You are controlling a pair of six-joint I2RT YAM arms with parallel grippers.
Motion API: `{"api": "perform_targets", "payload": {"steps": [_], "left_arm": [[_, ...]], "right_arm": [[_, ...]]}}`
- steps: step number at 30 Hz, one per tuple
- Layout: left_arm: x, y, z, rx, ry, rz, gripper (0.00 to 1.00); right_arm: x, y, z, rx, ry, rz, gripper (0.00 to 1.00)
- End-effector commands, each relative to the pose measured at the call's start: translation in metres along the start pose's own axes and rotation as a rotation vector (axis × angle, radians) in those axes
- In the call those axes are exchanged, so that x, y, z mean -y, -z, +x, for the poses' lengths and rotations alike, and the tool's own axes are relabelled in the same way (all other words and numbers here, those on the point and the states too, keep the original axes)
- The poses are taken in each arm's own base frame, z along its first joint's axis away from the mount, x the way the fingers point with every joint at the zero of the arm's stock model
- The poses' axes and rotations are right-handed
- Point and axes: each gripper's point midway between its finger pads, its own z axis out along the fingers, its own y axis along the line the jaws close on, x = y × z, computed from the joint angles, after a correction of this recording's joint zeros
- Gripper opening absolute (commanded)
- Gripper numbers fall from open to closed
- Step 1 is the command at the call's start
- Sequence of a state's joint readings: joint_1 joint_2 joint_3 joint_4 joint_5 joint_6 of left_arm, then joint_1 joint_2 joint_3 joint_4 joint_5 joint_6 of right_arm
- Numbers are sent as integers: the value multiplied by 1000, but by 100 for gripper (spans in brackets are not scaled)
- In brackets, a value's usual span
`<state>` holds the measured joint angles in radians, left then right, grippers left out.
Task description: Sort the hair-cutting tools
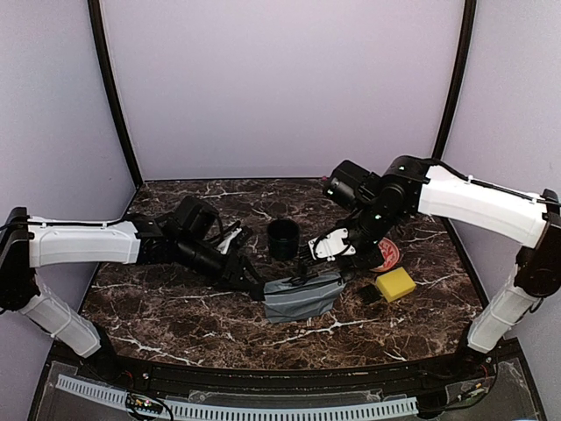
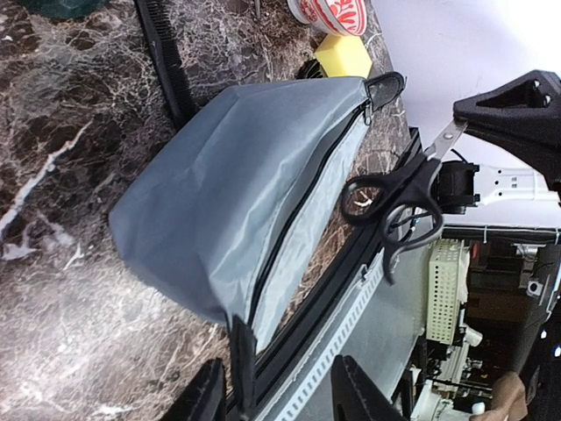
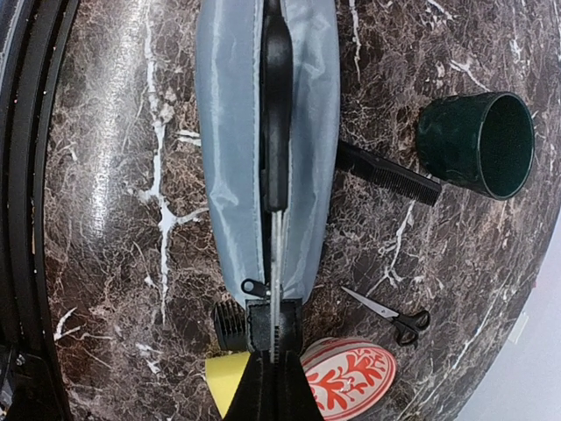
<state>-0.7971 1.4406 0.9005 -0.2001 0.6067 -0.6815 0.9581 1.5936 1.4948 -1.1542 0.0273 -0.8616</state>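
My right gripper (image 3: pixel 276 373) is shut on the blade of one pair of black-handled scissors (image 2: pixel 403 202). They hang handles-down over the open zip of a grey pouch (image 1: pixel 302 298). A second pair of scissors (image 3: pixel 390 314) lies on the table beside the plate. The black comb (image 3: pixel 386 173) lies partly under the pouch. My left gripper (image 2: pixel 280 386) is open at the pouch's near end, with the pouch's edge below its fingers (image 2: pixel 206 399). A black ribbed piece (image 3: pixel 230 324) sits by the sponge; I cannot tell if it is the clipper.
A dark green cup (image 1: pixel 282 239) stands behind the pouch. A red-and-white plate (image 1: pixel 387 254) and a yellow sponge (image 1: pixel 395 283) are to the right. The table's black front rim (image 2: pixel 351 263) is close to the pouch.
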Motion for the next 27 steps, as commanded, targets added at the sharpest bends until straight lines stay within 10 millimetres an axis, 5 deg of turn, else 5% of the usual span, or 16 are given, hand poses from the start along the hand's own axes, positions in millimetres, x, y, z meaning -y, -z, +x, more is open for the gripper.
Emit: {"api": "perform_targets", "payload": {"steps": [1, 10, 27], "left_arm": [[3, -12, 1, -17, 56, 35, 38], [-2, -18, 5, -32, 67, 20, 18], [1, -11, 9, -15, 67, 34, 10]], "right_arm": [[7, -5, -5, -20, -4, 16, 0], [11, -17, -11, -31, 25, 32, 0], [14, -51, -42, -52, 104, 47, 0]]}}
